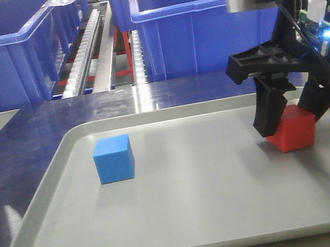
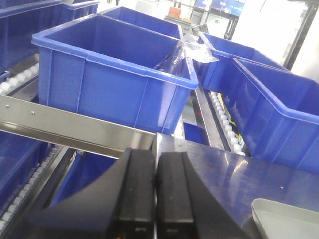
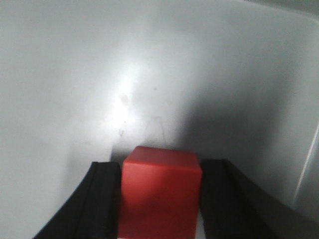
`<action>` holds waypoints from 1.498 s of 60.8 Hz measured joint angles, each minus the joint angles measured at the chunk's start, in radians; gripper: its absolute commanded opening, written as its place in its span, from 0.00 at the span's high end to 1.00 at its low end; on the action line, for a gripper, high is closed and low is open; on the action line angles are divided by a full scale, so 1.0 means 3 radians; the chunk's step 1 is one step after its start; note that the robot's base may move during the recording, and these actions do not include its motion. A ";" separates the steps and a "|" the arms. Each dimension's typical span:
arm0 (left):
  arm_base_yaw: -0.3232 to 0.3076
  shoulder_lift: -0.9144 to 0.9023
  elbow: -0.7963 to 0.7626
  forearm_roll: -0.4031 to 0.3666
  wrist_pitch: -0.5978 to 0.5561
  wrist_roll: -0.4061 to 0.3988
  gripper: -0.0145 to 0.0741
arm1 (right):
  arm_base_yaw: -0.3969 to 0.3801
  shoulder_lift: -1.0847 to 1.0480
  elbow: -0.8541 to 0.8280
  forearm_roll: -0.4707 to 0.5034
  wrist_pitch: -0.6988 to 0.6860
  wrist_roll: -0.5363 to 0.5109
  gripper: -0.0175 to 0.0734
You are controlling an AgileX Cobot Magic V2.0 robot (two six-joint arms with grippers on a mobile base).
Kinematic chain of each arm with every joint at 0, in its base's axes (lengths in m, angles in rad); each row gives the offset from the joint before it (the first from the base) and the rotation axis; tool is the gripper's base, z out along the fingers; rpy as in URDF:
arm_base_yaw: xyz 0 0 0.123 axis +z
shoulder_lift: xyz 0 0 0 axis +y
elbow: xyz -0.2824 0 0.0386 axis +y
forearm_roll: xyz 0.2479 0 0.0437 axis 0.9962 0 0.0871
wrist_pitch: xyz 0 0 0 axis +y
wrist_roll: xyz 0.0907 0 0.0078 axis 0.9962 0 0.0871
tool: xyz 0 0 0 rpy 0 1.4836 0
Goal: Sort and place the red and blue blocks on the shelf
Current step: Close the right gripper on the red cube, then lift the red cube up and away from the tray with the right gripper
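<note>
The red block (image 1: 291, 129) is at the right side of the grey tray (image 1: 38, 203), with my right gripper (image 1: 295, 117) shut on it, one black finger against each side. The right wrist view shows the red block (image 3: 160, 191) pressed between both fingers (image 3: 102, 204) low over the tray floor (image 3: 99, 74). The blue block (image 1: 114, 158) stands free on the tray's left half. My left gripper (image 2: 155, 154) is shut on nothing, off the tray's left end, facing the shelf's steel crossbar (image 2: 75, 132). White roller tracks (image 1: 83, 42) of the shelf run behind the tray.
Large blue bins (image 1: 5, 49) (image 1: 204, 17) sit on the rack behind the tray, and they fill the left wrist view (image 2: 114, 74). The tray lies on a dark reflective tabletop (image 1: 43, 122). The tray's corner (image 2: 284, 214) shows right of my left gripper.
</note>
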 measured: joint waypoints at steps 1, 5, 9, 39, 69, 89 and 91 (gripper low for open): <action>0.0000 0.0000 0.0000 0.0000 0.0000 0.0000 0.67 | 0.0000 0.0000 0.0000 0.0000 0.0000 0.0000 0.64; 0.0000 0.0000 0.0000 0.0000 0.0000 0.0000 0.67 | 0.0000 0.0000 0.0000 0.0000 0.0000 0.0000 0.67; 0.0000 0.0000 0.0000 0.0000 0.0000 0.0000 0.67 | 0.0000 -0.0029 0.0000 -0.0007 0.0000 0.0000 0.70; 0.0000 0.0000 0.0000 0.0000 0.0000 0.0000 0.67 | 0.0000 -0.0674 0.0000 -0.0021 -0.0292 0.0000 0.73; 0.0000 0.0000 0.0000 0.0000 0.0000 0.0000 0.67 | -0.0055 -0.1445 0.0248 -0.0089 -0.0770 0.0000 0.73; 0.0000 0.0000 0.0000 0.0000 0.0000 0.0000 0.67 | -0.0522 -0.2065 0.0660 -0.0097 -0.0796 0.0000 0.73; 0.0000 0.0000 0.0000 0.0000 0.0000 0.0000 0.67 | -0.0561 -0.2131 0.0707 -0.0099 -0.0796 0.0000 0.73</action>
